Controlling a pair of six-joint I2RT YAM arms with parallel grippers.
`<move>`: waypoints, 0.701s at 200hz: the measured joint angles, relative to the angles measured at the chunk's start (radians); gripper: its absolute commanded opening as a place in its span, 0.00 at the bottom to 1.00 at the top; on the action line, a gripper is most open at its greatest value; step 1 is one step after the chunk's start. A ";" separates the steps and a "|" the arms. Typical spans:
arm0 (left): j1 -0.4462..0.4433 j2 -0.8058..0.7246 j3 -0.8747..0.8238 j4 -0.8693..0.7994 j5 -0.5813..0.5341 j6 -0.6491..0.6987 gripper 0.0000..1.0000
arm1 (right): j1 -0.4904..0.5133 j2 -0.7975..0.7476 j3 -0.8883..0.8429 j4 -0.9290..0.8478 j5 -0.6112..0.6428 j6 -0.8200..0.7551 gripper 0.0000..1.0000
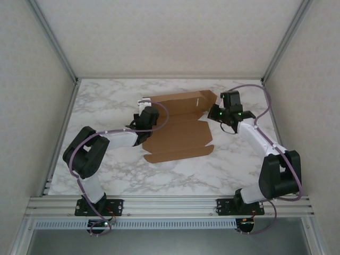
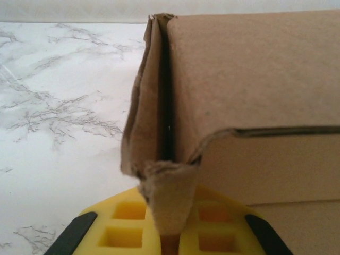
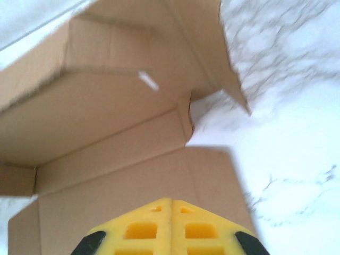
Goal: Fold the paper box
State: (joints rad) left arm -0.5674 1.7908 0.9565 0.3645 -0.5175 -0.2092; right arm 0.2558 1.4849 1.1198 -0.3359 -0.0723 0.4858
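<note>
Paper box (image 1: pixel 178 133), left gripper (image 2: pixel 169 236) pinching it, right gripper (image 3: pixel 171 212) closed, seemingly empty

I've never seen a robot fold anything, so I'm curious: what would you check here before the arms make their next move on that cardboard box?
1. Hold of the left gripper on the paper box: ok, shut on a tab at its left end.
2. That tab undamaged: not ok, it looks crumpled.
3. Readiness of the right gripper to grasp: not ok, jaws shut with nothing between them, above the box's right side.
4. Contact of the right gripper with the cardboard: cannot tell.
5. The near panel folded up: not ok, it lies flat on the table.
</note>
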 measured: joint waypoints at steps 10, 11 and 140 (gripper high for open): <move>0.000 0.000 0.000 0.000 0.002 0.000 0.00 | -0.001 0.037 0.064 -0.027 0.029 0.001 0.01; 0.000 0.000 0.000 0.000 0.002 0.000 0.00 | -0.001 0.040 0.068 -0.028 0.031 0.001 0.01; -0.016 0.000 -0.003 0.020 0.016 0.027 0.00 | 0.021 0.370 0.396 -0.180 0.040 0.023 0.03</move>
State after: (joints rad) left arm -0.5835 1.7908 0.9535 0.3847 -0.5011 -0.1825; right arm 0.2768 1.8545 1.5162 -0.5156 -0.0322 0.5083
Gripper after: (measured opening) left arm 0.091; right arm 0.033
